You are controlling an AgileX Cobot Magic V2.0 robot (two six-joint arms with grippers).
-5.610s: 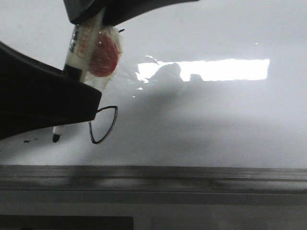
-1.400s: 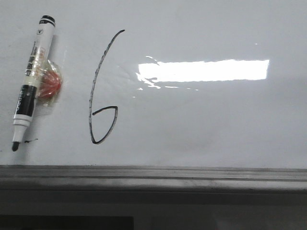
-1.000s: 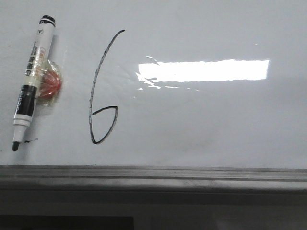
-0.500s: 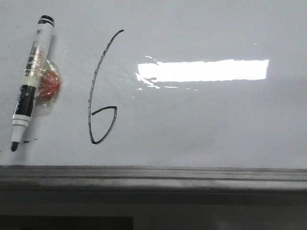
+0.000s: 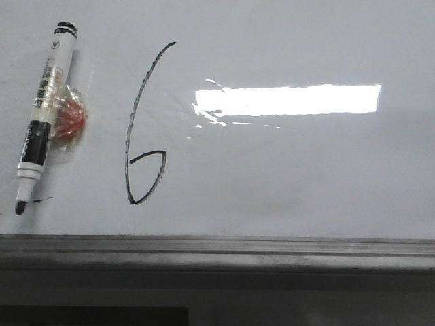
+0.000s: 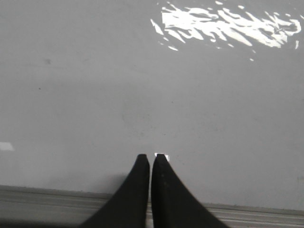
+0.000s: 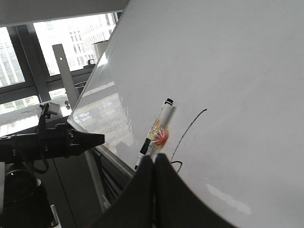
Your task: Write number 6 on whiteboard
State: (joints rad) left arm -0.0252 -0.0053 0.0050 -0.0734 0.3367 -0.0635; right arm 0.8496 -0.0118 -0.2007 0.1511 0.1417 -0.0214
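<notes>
Nearest in the front view runs the grey metal ledge [image 5: 217, 248] along the lower edge of the whiteboard [image 5: 285, 176], a dark band lying below it. Just above the ledge, towards the left of the board, the number 6 [image 5: 144, 129] stands in thin black line: a pointed, angular lower loop close to the ledge and a long slanted stroke rising up and to the right from it. To the left of the digit, apart from it, a marker [image 5: 42, 117] sits against the board, nearly upright and tilted slightly, its uncapped black tip lowest and its black end highest. Its white barrel carries dark printing running lengthwise, too small and blurred to read, and a black band near the tip end also bears light lettering that cannot be made out. A red round thing in clear wrap [image 5: 68, 119] sits against the marker's right side at mid-barrel. A tiny black smudge [image 5: 42, 200] lies just beside the tip. Farther up and to the right of the digit a bright rectangular light reflection [image 5: 289, 100] lies on the glossy surface. The left gripper [image 6: 150, 159] has its dark fingers pressed together, holding nothing, in front of bare board just above the ledge. The right gripper [image 7: 154, 159] likewise has its fingers closed against each other and empty, with the marker and the digit in sight beyond it on the board.
</notes>
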